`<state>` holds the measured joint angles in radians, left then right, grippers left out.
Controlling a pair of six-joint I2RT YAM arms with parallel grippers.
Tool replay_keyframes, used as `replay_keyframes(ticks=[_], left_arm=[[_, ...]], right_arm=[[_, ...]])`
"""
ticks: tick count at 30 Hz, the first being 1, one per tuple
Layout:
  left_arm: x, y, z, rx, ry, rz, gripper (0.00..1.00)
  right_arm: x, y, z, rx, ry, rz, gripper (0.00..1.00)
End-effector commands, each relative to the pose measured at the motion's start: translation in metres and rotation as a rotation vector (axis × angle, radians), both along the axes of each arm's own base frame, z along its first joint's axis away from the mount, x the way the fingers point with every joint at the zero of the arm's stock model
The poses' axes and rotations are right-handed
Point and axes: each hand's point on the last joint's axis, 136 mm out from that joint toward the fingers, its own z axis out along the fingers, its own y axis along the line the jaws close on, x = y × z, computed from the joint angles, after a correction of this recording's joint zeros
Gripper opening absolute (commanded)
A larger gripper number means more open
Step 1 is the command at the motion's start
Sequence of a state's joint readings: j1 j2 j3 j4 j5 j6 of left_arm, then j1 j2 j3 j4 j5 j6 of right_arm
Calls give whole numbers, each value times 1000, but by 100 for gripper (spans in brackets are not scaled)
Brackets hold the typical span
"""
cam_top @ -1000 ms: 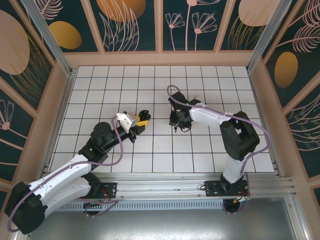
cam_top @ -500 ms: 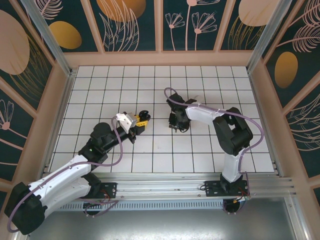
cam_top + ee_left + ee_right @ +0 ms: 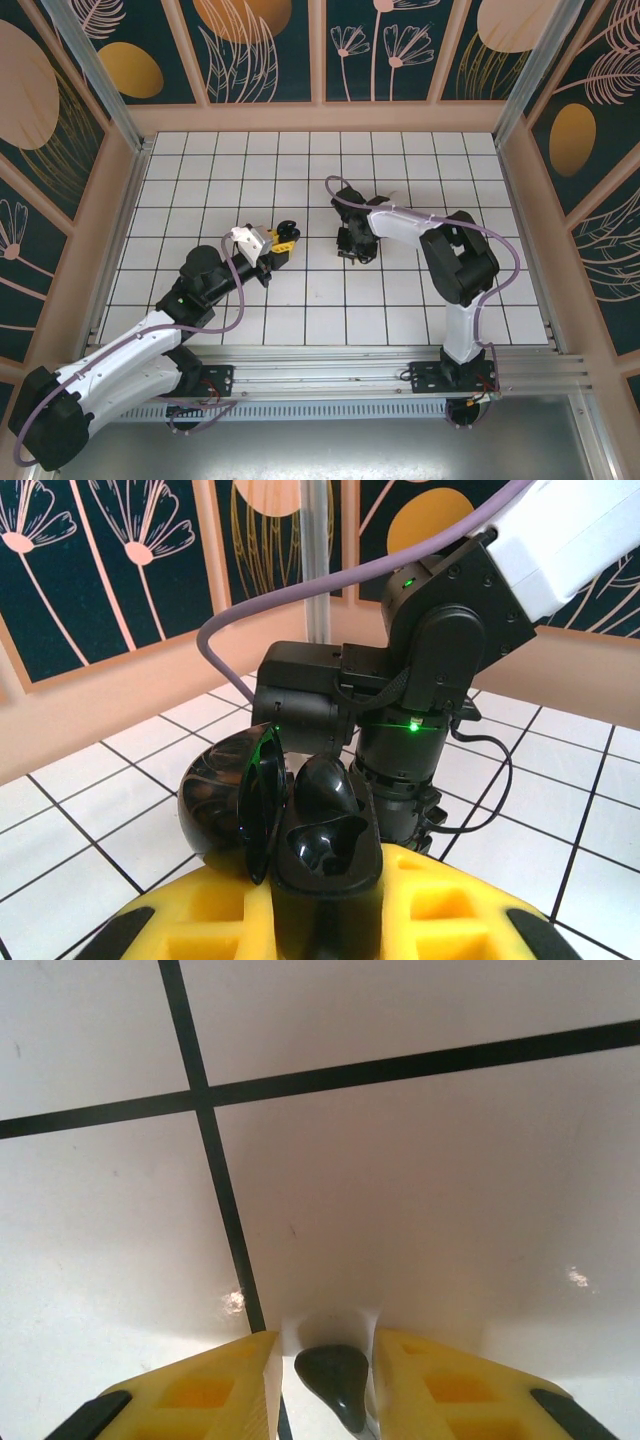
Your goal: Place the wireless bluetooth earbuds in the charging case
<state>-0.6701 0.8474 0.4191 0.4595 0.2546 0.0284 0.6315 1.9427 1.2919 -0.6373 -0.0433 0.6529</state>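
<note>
My left gripper (image 3: 283, 240) is shut on a black charging case (image 3: 320, 850), held upright between its yellow fingers (image 3: 450, 910). The case's lid (image 3: 225, 805) hangs open to the left, and its moulded sockets show dark and glossy. My right gripper (image 3: 350, 252) points straight down at the tiled floor just right of the case. Its black wrist (image 3: 400, 730) rises close behind the case in the left wrist view. Between the right gripper's (image 3: 327, 1355) yellow fingers (image 3: 210, 1390) sits one black earbud (image 3: 335, 1378), not yet gripped, at floor level.
The floor is white tile with black grout lines (image 3: 225, 1200). Wood-framed walls with floral panels (image 3: 260, 50) close in the back and sides. An aluminium rail (image 3: 330, 370) carrying both arm bases runs along the near edge.
The right arm's elbow has folded inward to the left, and its gripper has lowered slightly over the same tile. The left arm and the case have held still.
</note>
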Motion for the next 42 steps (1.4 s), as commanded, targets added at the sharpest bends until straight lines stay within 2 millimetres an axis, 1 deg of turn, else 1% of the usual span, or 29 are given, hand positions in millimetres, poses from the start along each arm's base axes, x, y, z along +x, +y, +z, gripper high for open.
replay_keyframes(ticks=[1, 5, 8, 11, 14, 19, 21, 23, 25, 28, 33, 37, 42], left_arm=[[-2, 0, 6, 0, -34, -2, 0], [-2, 2, 6, 4, -34, 6, 0], [-1, 2, 3, 5, -30, 10, 0], [-1, 2, 2, 4, -27, 7, 0], [-1, 1, 2, 7, -24, 5, 0], [-1, 1, 1, 10, -25, 4, 0], [-4, 0, 2, 5, -37, -9, 0], [-11, -3, 6, -7, -72, -51, 0], [-17, -5, 8, -26, -105, -83, 1], [-19, -9, 8, -14, -121, -108, 0], [-18, -20, 8, 6, -118, -162, 0], [-15, -26, 14, -9, -125, -179, 0], [-6, -33, 15, -1, -110, -177, 0]], right_arm=[[1, -10, -7, -71, 23, 18, 30], [-5, -11, -8, -104, 40, 43, 28], [-9, -11, -9, -117, 56, 57, 25], [-6, -11, -8, -129, 41, 64, 18], [-2, -9, -3, -124, 24, 70, 16], [3, -6, 9, -109, -11, 74, 15], [7, -5, 19, -98, -43, 66, 14], [10, -6, 30, -88, -79, 56, 14], [13, -7, 46, -75, -120, 40, 13], [19, -3, 78, -45, -207, 34, 13], [26, 10, 140, 22, -392, 71, 11], [23, 20, 184, 108, -522, 94, 11], [11, 32, 245, 252, -711, 146, 11]])
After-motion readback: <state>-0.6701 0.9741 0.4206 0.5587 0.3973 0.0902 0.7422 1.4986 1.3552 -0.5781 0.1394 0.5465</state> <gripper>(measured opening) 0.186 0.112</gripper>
